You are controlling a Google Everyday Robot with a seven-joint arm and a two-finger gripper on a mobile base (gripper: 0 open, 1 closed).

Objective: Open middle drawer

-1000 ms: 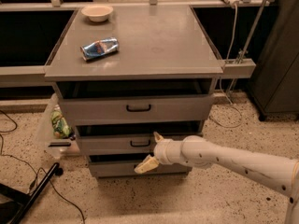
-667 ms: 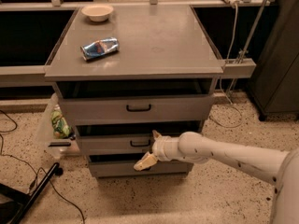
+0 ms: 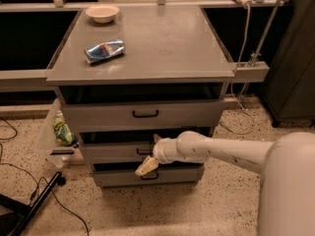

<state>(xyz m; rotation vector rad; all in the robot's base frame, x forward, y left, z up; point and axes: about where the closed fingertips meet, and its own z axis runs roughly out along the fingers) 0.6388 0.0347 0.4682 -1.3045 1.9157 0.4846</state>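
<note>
The middle drawer (image 3: 110, 153) is the low grey front between the taller top drawer (image 3: 98, 116) and the lowest drawer (image 3: 118, 176) of the grey cabinet. Its small black handle (image 3: 142, 151) sits at its centre, partly covered by my gripper. My gripper (image 3: 150, 153) is right at this handle, reaching in from the right on the white arm (image 3: 221, 150). A dark gap shows above the middle drawer's front.
On the cabinet top (image 3: 167, 43) lie a crushed blue can (image 3: 104, 50) and a white bowl (image 3: 102, 13). A plastic bag with green packets (image 3: 60, 130) stands left of the cabinet. Black cables and a stand leg (image 3: 34, 200) lie on the speckled floor at the lower left.
My gripper has shifted a little left and up onto the middle drawer's handle, and the arm fills more of the lower right. The drawer front has not visibly moved.
</note>
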